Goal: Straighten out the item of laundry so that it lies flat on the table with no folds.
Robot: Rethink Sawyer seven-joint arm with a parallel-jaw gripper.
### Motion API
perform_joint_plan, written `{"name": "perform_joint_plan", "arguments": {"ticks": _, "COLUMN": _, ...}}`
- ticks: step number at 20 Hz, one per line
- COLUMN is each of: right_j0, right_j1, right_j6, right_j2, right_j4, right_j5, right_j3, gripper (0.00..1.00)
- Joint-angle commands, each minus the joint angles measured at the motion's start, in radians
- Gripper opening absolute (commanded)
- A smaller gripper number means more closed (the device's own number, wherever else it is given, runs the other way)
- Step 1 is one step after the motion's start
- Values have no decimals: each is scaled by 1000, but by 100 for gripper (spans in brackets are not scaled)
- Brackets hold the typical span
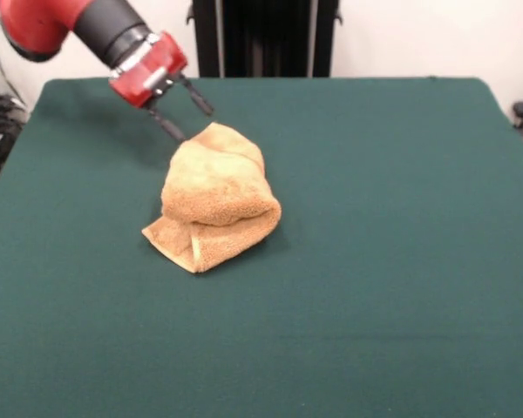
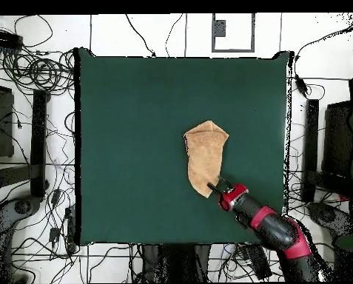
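— Lying bunched on the green table [image 1: 401, 261], where exactly is the towel [image 1: 216, 196], and which way does it run?

— It sits a little left of the middle in the front view, folded over itself into a thick, rounded bundle. One layer rolls over another, and a flat corner sticks out at the lower left. In the overhead view the towel [image 2: 206, 155] reads as a long, narrow shape on the table [image 2: 135, 111]. Its long axis runs from a broad end farther from the robot to a pointed tip near the robot's side.

— And the gripper?

— The gripper [image 1: 183, 111] comes in tilted on the red and black arm [image 1: 87, 26], at the towel's pointed end. Its two dark fingers [image 1: 196, 97] are spread apart, with clear green table showing between them. They pinch nothing. The lower finger's tip reaches right up to the towel's edge, though whether it touches cannot be told. Overhead, the gripper [image 2: 217, 186] sits just beside that same tip.
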Motion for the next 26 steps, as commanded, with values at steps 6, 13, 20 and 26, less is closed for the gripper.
{"name": "perform_joint_plan", "arguments": {"ticks": 6, "right_j0": 358, "right_j1": -175, "right_j6": 273, "right_j2": -21, "right_j4": -128, "right_j5": -435, "right_j3": -71, "gripper": 100}}
{"name": "perform_joint_plan", "arguments": {"ticks": 13, "right_j0": 568, "right_j1": -357, "right_j6": 337, "right_j2": -165, "right_j4": 30, "right_j5": -737, "right_j3": -29, "gripper": 100}}
{"name": "perform_joint_plan", "arguments": {"ticks": 20, "right_j0": 574, "right_j1": -399, "right_j6": 327, "right_j2": -193, "right_j4": 153, "right_j5": -696, "right_j3": 17, "gripper": 100}}
{"name": "perform_joint_plan", "arguments": {"ticks": 26, "right_j0": 557, "right_j1": -656, "right_j6": 336, "right_j2": -187, "right_j4": 422, "right_j5": -381, "right_j3": 169, "gripper": 100}}
